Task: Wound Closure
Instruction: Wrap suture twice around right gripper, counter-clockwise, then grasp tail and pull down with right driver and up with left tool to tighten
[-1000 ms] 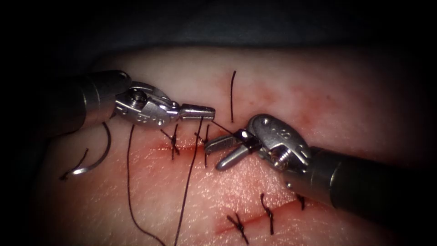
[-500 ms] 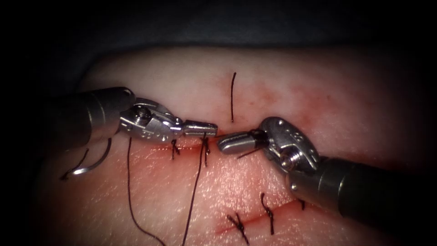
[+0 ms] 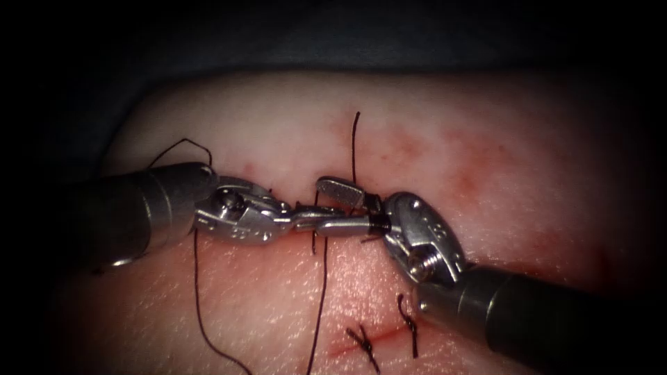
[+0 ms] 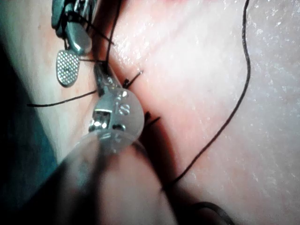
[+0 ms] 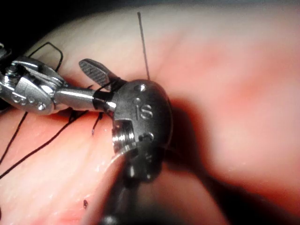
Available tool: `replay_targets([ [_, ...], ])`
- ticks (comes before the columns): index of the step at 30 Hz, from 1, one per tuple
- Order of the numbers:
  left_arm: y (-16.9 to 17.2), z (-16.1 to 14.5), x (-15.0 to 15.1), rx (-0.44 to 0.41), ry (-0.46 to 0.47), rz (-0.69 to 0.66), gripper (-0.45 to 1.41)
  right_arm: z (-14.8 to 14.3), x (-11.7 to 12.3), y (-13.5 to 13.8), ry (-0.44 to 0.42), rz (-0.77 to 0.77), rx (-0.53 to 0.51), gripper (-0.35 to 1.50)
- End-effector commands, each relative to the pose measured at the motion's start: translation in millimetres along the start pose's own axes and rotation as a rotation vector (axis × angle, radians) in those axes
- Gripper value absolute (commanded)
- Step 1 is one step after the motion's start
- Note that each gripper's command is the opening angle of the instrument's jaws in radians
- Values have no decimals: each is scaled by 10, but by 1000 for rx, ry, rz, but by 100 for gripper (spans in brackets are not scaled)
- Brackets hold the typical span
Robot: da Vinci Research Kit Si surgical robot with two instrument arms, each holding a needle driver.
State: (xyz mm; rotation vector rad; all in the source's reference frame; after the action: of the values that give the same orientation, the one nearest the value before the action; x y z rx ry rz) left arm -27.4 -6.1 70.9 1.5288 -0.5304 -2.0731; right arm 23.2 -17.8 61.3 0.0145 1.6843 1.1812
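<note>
My left tool (image 3: pixel 318 217) comes in from the left over the upper cut (image 3: pixel 278 239), jaws shut on the thread (image 3: pixel 321 292), which hangs down the tissue (image 3: pixel 486 160). The left tool (image 4: pixel 101 75) meets the right tool tip to tip. My right tool (image 3: pixel 323 205) has its jaws open, with dark thread wound around their base. One ribbed right jaw pad (image 4: pixel 68 68) faces the left wrist camera. The right tool (image 5: pixel 75 79) holds nothing between its jaws. The needle (image 3: pixel 119 262) lies free on the tissue left of the cut, mostly hidden under the left shaft.
A loose thread end (image 3: pixel 354 149) stands above the cut. Another strand (image 3: pixel 196 292) runs down the left side. A second cut (image 3: pixel 368 339) lower down carries tied stitches. A small thread loop (image 3: pixel 182 144) rises above the left shaft. Red fluid stains the tissue around both cuts.
Both tools have moved down and closer together. The right jaws shut half a second ago and are open again now. The left shaft now covers most of the needle.
</note>
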Motion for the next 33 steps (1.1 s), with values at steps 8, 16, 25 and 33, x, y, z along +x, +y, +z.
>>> replay_targets([
  [8,-3,13,12,2,-20,7,-45,7,16,-13,-70,-89,-189,103],
  [16,-7,21,22,3,-36,0,-45,6,13,12,-172,-28,-290,98],
  [25,-33,38,21,11,-45,8,-45,3,16,44,-195,31,-357,91],
  [33,-46,47,-1,16,-44,-6,-45,8,15,56,-192,59,-386,86],
])
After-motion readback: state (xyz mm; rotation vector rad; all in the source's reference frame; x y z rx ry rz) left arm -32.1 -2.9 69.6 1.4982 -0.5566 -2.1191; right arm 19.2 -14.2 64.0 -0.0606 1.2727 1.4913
